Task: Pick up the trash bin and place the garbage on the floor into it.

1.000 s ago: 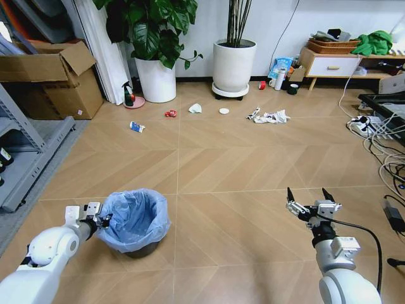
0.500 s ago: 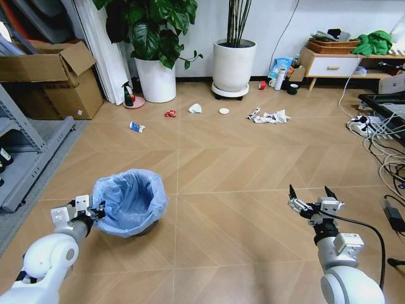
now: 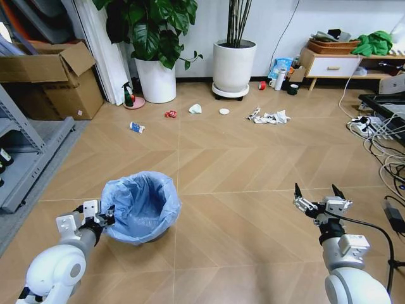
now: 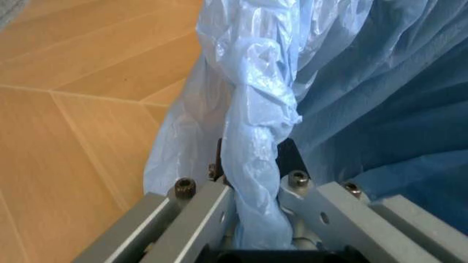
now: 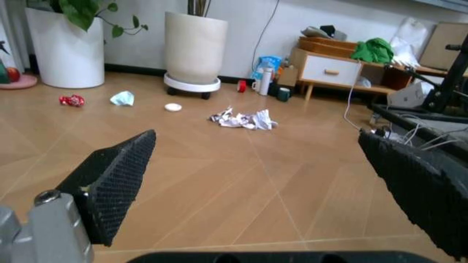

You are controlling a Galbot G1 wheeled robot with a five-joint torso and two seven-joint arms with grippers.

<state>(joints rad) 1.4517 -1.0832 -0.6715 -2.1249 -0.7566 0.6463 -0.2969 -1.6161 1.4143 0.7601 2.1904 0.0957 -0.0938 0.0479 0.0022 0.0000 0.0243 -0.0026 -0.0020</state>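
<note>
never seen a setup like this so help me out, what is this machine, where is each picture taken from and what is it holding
This is a wheeled robot with two arms. One picture looks down from a camera on its head; the other two come from cameras on its wrists.

In the head view, the left gripper is shut on the rim of the small round black trash bin lined with a crinkled light-blue plastic bag. The left wrist view shows its fingers pinching that bag up close.

The right gripper is open and holds nothing.

On the light-brown chevron wooden floor lie crumpled white paper, a red wrapper, a pale tissue, a white round disc and a white-blue small bottle.
</note>
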